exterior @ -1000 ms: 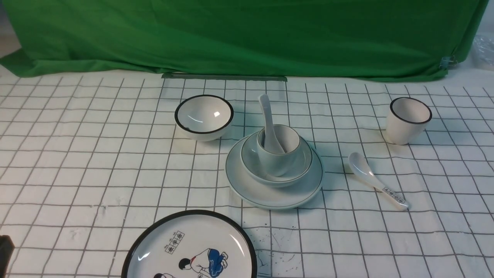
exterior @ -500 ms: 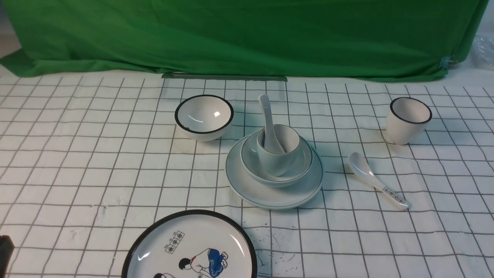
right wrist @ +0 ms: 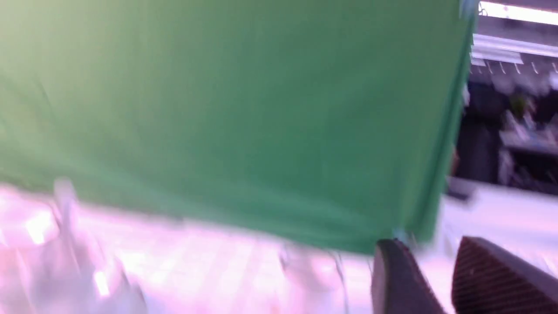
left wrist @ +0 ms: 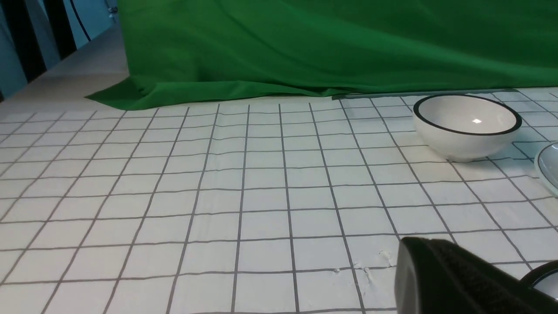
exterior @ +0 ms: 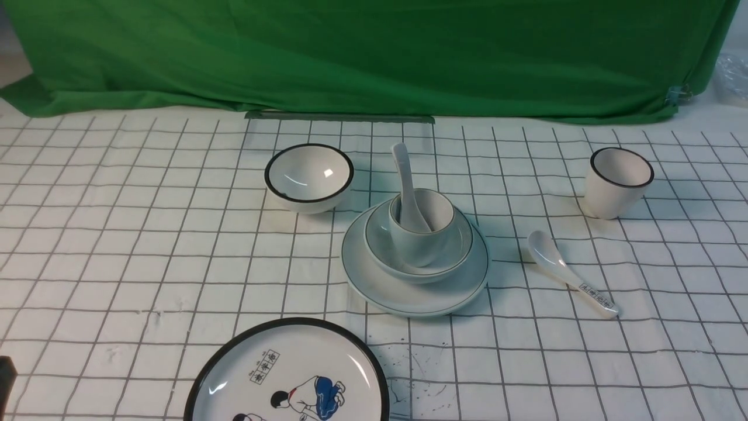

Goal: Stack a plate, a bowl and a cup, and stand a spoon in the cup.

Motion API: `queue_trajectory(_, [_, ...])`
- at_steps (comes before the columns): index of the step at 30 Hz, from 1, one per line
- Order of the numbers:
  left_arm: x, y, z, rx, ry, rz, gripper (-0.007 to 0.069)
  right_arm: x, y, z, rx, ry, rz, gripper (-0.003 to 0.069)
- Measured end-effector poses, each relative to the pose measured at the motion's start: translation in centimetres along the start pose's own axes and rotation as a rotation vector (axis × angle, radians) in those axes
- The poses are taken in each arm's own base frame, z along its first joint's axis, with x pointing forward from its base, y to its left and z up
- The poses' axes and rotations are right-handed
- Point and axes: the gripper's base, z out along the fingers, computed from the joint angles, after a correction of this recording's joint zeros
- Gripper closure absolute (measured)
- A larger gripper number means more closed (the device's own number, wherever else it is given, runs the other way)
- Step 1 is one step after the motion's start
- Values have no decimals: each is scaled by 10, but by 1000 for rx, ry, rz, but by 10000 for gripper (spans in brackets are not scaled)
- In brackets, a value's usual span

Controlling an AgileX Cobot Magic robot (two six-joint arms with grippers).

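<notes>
The pale plate (exterior: 409, 295) lies at the table's middle with the shallow bowl (exterior: 461, 248) on it and the squat cup (exterior: 418, 245) inside the bowl. The plain white spoon (exterior: 403, 166) stands in the cup, its handle leaning up and back. No gripper touches the stack. My left gripper (left wrist: 407, 245) is shut and empty, well above the cloth near the front left; only a dark sliver of it (exterior: 4, 374) shows in the front view. In the blurred right wrist view my right gripper (right wrist: 429, 250) has its jaws apart with nothing between them.
A black-rimmed deep bowl (exterior: 308, 175) sits left of the stack and a black-rimmed cup (exterior: 618, 181) at the far right. A printed-handle spoon (exterior: 570, 275) lies right of the plate. The cartoon plate (exterior: 286, 374) lies at the front edge. A green cloth (exterior: 374, 52) hangs behind.
The dark tip of my left gripper has slipped slightly further out of the front view's lower left corner. The stack and the other dishes have not moved.
</notes>
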Motion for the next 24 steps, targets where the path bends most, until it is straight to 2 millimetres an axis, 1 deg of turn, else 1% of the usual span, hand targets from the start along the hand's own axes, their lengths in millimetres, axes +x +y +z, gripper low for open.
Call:
queue_trajectory(1, [0,0,0,0,0,0,622,16,1,1,12,50,0,422])
queue_trajectory(3, [0,0,0,0,0,0,622,24,2,2,23,78,3,422])
queue_trajectory(4, [0,0,0,0,-2,-2,622,43,5,2,24,173,24,422])
queue_trajectory(6, [0,0,0,-1,-1,1,622,54,7,0,3,271,28,422])
queue_trajectory(8, [0,0,0,-2,-2,5,622,60,9,-1,-11,338,40,422])
queue_trajectory(11, [0,0,0,-3,-2,10,622,61,9,-2,-11,352,57,422])
queue_trajectory(13, [0,0,0,-4,-2,15,622,62,10,-2,-12,354,102,422])
queue_trajectory(18, [0,0,0,-5,-2,18,622,61,12,-2,-46,352,112,422])
queue_trajectory(24, [0,0,0,-5,-1,21,622,61,12,-2,-48,352,118,422])
